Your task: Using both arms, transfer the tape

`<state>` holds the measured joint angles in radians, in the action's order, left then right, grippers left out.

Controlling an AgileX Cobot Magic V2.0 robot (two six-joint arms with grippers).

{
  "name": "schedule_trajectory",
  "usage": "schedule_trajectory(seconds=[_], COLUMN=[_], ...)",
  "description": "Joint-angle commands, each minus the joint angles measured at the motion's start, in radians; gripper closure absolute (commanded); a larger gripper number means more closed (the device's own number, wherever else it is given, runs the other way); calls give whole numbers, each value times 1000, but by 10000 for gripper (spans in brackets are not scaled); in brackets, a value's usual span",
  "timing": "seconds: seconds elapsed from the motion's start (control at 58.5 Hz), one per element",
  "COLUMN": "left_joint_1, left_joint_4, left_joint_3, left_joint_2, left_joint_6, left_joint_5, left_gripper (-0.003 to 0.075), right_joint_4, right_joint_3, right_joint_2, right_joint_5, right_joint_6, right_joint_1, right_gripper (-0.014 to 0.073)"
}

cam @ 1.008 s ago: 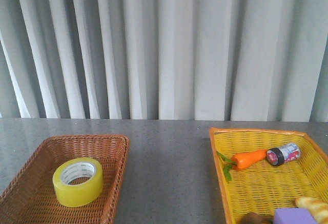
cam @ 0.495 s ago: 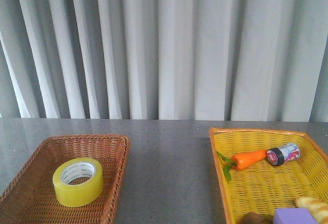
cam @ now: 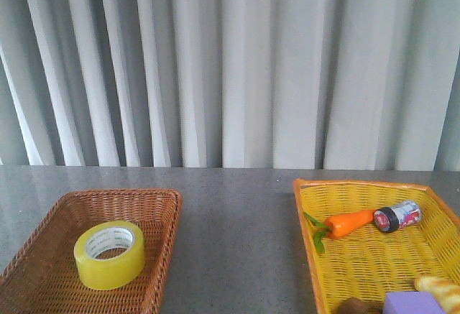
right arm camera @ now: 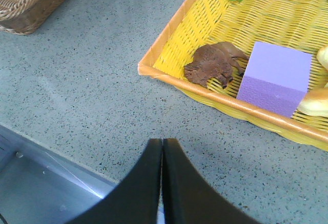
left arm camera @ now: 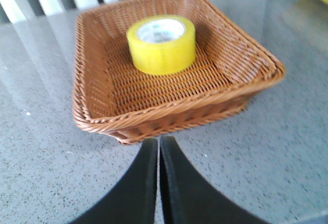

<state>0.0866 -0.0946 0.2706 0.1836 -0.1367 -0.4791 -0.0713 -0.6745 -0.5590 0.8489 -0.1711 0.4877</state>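
- Left black gripper [left arm camera: 158, 155]: fingers pressed together, empty; translucent yellow tape roll [left arm camera: 161, 43] lies ahead inside brown wicker basket [left arm camera: 97, 116].
- Right black gripper [right arm camera: 162, 155]: fingers pressed together, empty; yellow woven tray [right arm camera: 205, 88] ahead.

Only the tips of the robot show, one pair in each wrist view. The left hand [left arm camera: 158, 175] ends in two smooth, matte black fingers that widen in a curve toward their base. The right hand [right arm camera: 162, 178] has the same plain black, curved fingers, with no visible markings, screws or cables.
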Motion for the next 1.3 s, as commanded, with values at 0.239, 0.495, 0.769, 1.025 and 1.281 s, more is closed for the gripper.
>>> schedule_trajectory(seconds=[0.239,0.495,0.769,1.025,1.281], left_joint_1=[-29,-29,-29,-29,-29], left_joint_4=[115,115,115,115,115], left_joint_3=[-286,-287,-287,-287,-287], left_joint_2=[-213,-210,-210,-210,-210], left_joint_6=[184,185,185,185,185], left_joint_5=[403,430,430,430,430], left_gripper=[727,727,727,727,727], right_joint_4=[-6,-5,-5,-5,-13], right_joint_3=[-27,-27,-27,-27,-27], right_joint_2=[-3,-3,-3,-3,7], right_joint_5=[-60,-56,-51,-51,-53], right_joint_6=[2,2,2,2,2], right_joint_1=[-6,-6,-6,-6,-6], right_gripper=[601,601,601,601,601])
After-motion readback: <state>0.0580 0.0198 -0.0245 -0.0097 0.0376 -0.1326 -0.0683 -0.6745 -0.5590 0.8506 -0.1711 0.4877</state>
